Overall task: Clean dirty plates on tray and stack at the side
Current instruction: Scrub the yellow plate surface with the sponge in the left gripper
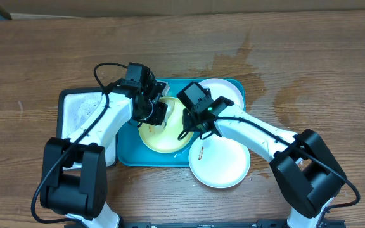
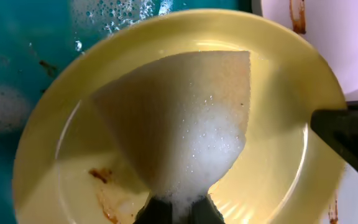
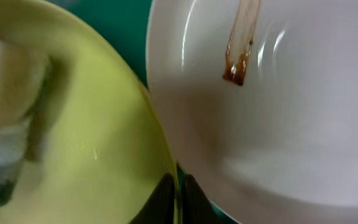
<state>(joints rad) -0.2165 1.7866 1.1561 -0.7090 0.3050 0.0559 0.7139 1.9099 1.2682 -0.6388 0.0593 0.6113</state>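
Note:
A pale yellow plate (image 1: pixel 163 138) lies in the middle of the teal tray (image 1: pixel 128 152). My left gripper (image 1: pixel 159 117) is shut on a foamy sponge (image 2: pixel 185 112) that rests on this plate (image 2: pixel 278 124). A brown smear (image 2: pixel 101 175) shows beside the sponge. My right gripper (image 1: pixel 189 130) is shut on the yellow plate's rim (image 3: pixel 104 143), one finger on each side (image 3: pixel 179 199). A white plate (image 1: pixel 224 161) with a brown streak (image 3: pixel 238 62) lies to the right, overlapping the tray's front right corner. Another white plate (image 1: pixel 224 88) sits in the tray's far right corner.
A smaller white tray with a dark rim (image 1: pixel 81 107) sits against the teal tray's left side, with foam in it. Suds lie on the teal tray floor (image 2: pixel 104 12). A wet patch (image 1: pixel 246 63) marks the wooden table behind the tray.

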